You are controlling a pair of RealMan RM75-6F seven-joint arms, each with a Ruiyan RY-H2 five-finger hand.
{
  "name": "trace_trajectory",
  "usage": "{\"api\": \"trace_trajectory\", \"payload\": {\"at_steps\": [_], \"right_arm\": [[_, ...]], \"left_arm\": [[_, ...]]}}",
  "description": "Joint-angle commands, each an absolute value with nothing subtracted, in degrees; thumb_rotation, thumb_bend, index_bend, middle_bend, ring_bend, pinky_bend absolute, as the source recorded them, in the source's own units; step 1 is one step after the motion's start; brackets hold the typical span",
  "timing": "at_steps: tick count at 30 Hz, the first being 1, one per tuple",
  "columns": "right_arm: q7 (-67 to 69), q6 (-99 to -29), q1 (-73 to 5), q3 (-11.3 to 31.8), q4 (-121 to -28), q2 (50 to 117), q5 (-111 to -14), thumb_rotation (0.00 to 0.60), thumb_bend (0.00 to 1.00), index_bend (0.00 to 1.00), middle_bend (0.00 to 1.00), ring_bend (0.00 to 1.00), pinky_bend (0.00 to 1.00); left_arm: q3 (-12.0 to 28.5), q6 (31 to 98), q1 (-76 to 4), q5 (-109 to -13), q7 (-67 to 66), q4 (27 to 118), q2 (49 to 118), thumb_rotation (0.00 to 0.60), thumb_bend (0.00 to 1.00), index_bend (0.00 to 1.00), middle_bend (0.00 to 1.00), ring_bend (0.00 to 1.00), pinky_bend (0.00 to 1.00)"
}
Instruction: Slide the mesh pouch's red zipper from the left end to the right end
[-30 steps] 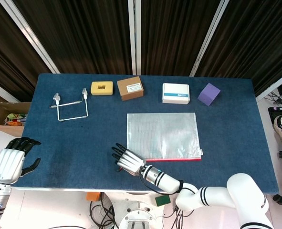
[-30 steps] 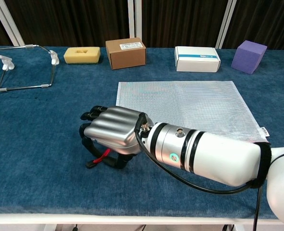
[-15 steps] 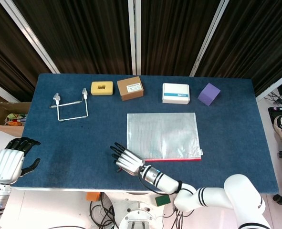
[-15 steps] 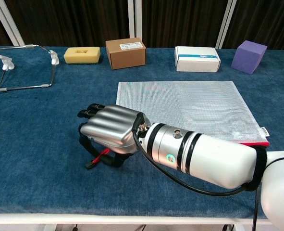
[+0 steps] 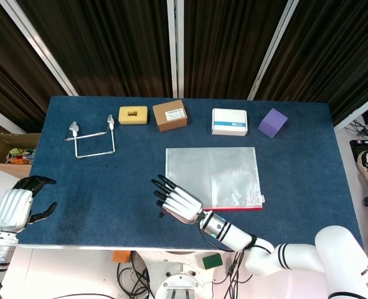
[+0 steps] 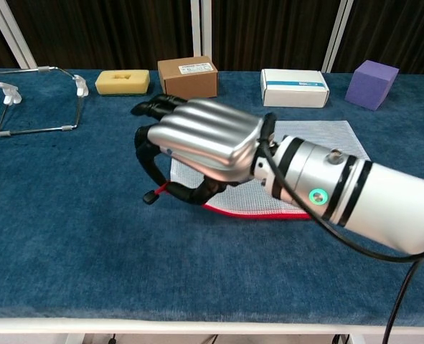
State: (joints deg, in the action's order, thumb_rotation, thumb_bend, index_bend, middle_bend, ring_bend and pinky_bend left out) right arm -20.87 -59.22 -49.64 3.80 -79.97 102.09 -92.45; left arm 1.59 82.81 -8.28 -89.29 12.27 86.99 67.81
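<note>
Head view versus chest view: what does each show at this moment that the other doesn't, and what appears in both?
Only the head view shows the left hand, off the table's left edge, holding nothing, and the cardboard box on the floor.

Only the chest view shows the red pull tab near the right hand's fingertips and the pouch's near-left corner lifted off the cloth.

Both show the right hand, mesh pouch, red zipper, wire rack, sponge, brown box, white box and purple block.
</note>
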Motion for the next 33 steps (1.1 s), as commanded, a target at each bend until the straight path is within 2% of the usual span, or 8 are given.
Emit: {"api": "trace_trajectory", "payload": {"at_steps": [1, 8, 16, 33], "right_arm": [[-19.5, -63.0, -48.1, 3.0, -84.1, 97.1, -95.8, 0.600, 0.46, 0.70, 0.32, 0.00, 0.00], [-19.9, -66.7, -47.5, 3.3, -89.2, 90.4, -100.3, 0.600, 0.47, 0.70, 0.32, 0.00, 0.00], [-21.3, -69.7, -47.5, 4.5, -89.2, 88.0, -104.2, 0.600, 0.48, 0.70, 0.30, 0.00, 0.00], [-16.5, -68.9, -50.2, 7.6, -83.3, 91.8, -103.5, 0.600, 0.48, 0.70, 0.29, 0.00, 0.00]], "left_arm": [[3.1, 77.1, -12.0, -87.4, 20.7, 84.8, 69.7, 0.600, 0.26, 0.32, 0.31, 0.24, 0.26], [4.5, 69.4, -20.0, -90.2, 30.0, 82.7, 74.2, 0.600, 0.26, 0.32, 0.25, 0.17, 0.25], [4.2, 62.1, -28.7, -93.6, 38.6, 80.0, 80.6, 0.600, 0.28, 0.32, 0.23, 0.14, 0.21], [3.9, 64.6, -36.9, -97.6, 46.4, 72.4, 91.1, 0.600, 0.28, 0.35, 0.21, 0.11, 0.19]]}}
